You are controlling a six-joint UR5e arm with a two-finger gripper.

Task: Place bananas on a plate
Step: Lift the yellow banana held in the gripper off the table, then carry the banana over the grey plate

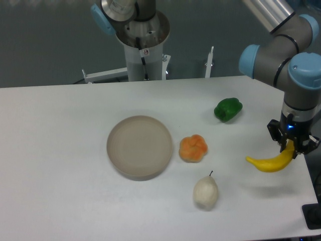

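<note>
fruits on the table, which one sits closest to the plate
The lumpy orange fruit, just right of the plate. The pale pear and green pepper lie farther off; the banana is farthest.

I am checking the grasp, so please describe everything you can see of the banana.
The banana is bright yellow, smooth and plastic-looking, curved with both ends pointing up. The gripper is closed on its right end. It seems lifted off the table, with a faint shadow underneath, near the right edge. It lies roughly level, its free tip pointing left towards the pear. Nothing else touches it.
</note>
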